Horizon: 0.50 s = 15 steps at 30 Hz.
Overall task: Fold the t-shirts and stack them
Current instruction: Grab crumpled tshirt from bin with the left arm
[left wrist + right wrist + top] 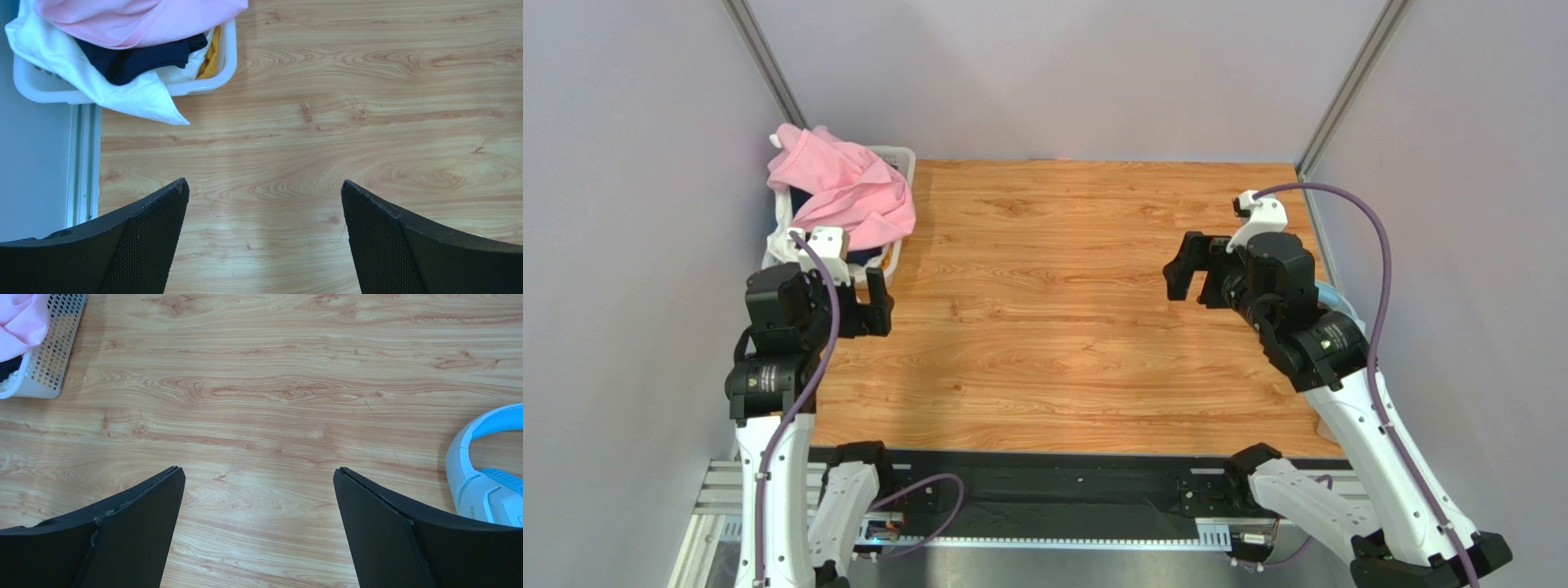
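The light pink t-shirt (848, 190) lies crumpled on top of the white plastic basket (897, 157) at the table's back left; it also shows in the left wrist view (132, 21). The dark navy t-shirt (138, 58) lies under it inside the basket, beside white and yellow cloth. My left gripper (870, 298) is open and empty, hovering over bare wood just in front of the basket (264, 187). My right gripper (1185, 267) is open and empty above the right half of the table (258, 471).
Light blue headphones (488, 471) lie on the table at the right edge, mostly hidden under my right arm in the top view (1333, 298). Grey walls close in the left, right and back sides. The wooden tabletop (1063, 306) lies between the arms.
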Each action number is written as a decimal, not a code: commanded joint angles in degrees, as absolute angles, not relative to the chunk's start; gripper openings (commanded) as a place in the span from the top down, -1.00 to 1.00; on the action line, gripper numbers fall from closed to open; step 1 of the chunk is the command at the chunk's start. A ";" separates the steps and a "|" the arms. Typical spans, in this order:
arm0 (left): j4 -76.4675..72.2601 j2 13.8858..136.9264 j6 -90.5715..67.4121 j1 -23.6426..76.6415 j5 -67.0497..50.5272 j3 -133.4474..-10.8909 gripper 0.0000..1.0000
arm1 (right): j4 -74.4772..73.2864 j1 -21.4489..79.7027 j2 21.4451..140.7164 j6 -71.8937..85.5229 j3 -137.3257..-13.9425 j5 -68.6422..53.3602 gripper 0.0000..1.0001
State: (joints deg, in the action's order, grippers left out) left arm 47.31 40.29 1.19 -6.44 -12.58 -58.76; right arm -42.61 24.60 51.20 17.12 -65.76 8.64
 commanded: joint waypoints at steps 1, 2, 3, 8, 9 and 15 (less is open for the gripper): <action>46.05 40.69 -1.15 -6.42 -9.40 -59.41 -0.99 | -41.31 24.87 50.98 17.05 -66.00 7.30 -1.00; 45.97 40.78 -0.79 -6.42 -9.49 -59.50 -0.99 | -41.31 24.79 50.98 17.05 -66.01 7.21 -1.00; 45.97 40.96 -0.36 -6.42 -9.84 -59.50 -0.99 | -41.31 24.87 50.98 16.79 -65.92 7.12 -1.00; 46.93 45.08 -0.09 -6.42 -11.43 -61.96 -0.99 | -41.05 24.87 50.36 16.35 -65.48 7.21 -1.00; 47.28 47.96 -0.17 -6.42 -11.08 -63.53 -0.99 | -41.04 24.87 50.36 16.43 -65.48 7.29 -1.00; 44.31 54.31 2.19 -6.42 -8.70 -65.66 -0.99 | -40.52 24.96 50.54 16.35 -64.78 6.77 -1.00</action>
State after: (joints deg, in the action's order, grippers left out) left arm 47.31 52.88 0.75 -6.44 -10.66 -64.45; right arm -42.59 24.62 51.13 17.08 -65.39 7.75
